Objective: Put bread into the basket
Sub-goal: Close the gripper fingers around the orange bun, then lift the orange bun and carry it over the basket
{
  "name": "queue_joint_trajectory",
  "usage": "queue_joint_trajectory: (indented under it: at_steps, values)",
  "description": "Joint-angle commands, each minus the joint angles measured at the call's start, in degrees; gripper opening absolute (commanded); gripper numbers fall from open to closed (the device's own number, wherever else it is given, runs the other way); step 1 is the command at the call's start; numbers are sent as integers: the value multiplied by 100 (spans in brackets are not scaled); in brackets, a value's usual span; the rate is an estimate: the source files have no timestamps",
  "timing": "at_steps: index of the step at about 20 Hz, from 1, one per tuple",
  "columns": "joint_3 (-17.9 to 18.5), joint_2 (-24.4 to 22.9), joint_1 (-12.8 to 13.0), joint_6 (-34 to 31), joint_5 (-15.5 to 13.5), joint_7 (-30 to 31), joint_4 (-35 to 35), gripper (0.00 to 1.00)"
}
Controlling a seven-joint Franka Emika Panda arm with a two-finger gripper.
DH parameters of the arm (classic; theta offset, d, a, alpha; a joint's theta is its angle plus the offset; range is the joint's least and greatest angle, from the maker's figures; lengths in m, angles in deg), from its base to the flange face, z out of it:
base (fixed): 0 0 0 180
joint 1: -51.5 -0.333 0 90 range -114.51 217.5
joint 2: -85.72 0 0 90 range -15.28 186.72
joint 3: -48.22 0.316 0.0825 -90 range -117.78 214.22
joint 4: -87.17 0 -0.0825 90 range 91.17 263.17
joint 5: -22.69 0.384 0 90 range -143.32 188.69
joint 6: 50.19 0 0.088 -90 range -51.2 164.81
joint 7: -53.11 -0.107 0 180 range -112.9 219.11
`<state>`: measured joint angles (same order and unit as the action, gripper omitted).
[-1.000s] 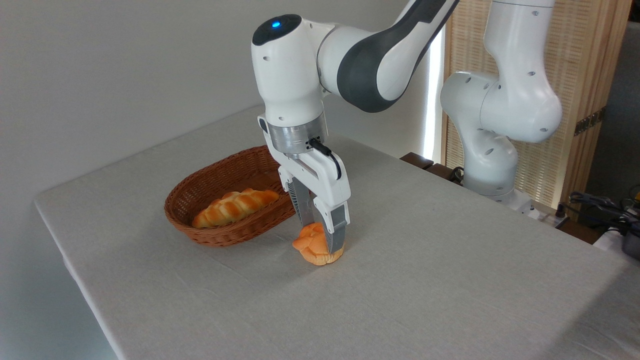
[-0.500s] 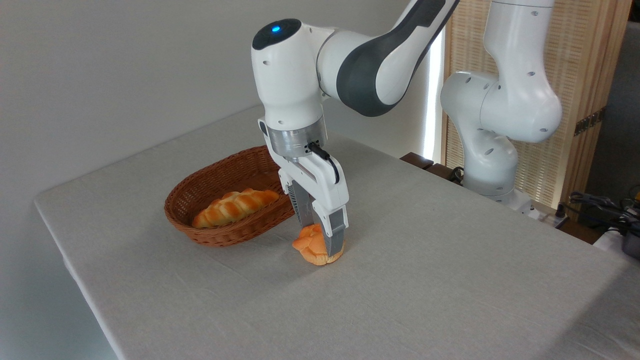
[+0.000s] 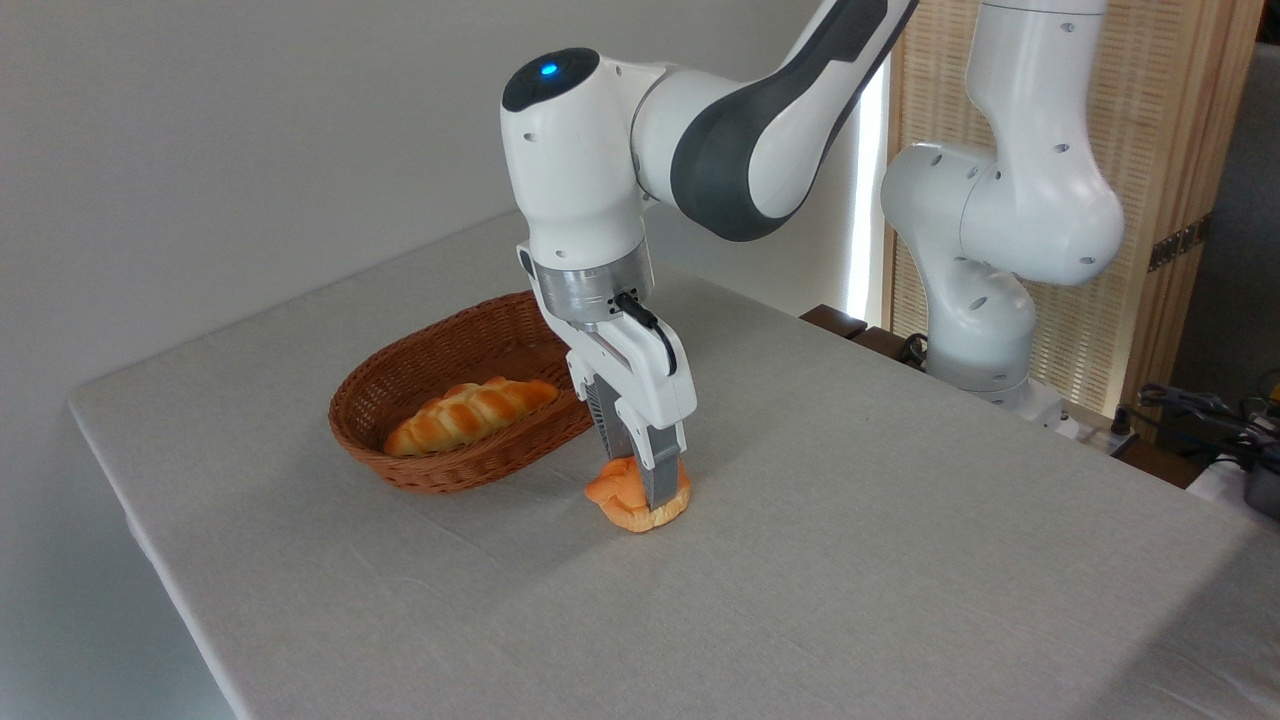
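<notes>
The gripper (image 3: 645, 487) is closing on the bread (image 3: 622, 496), which rests on the counter (image 3: 850, 560). The basket (image 3: 455, 400) sits just beside it, holding a braided loaf (image 3: 468, 412).

orange-golden bread (image 3: 622, 498), brown woven basket (image 3: 440, 470) — white pincer (image 3: 645, 480)

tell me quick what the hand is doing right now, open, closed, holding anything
Hand: closing on the bun, fingers around its sides; the bun sits low at the table, just outside the basket.
</notes>
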<state>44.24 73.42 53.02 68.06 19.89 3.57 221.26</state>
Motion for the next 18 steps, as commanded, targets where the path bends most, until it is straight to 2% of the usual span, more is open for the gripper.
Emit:
queue_joint_trajectory:
  at_steps: [1, 14, 18]
  values:
    - [46, 52, 23, 137, 86, -136, 38, 34]
    - [90, 44, 6, 75, 86, -127, -137, 34]
    - [90, 140, -3, -750, 42, -109, -1024, 34]
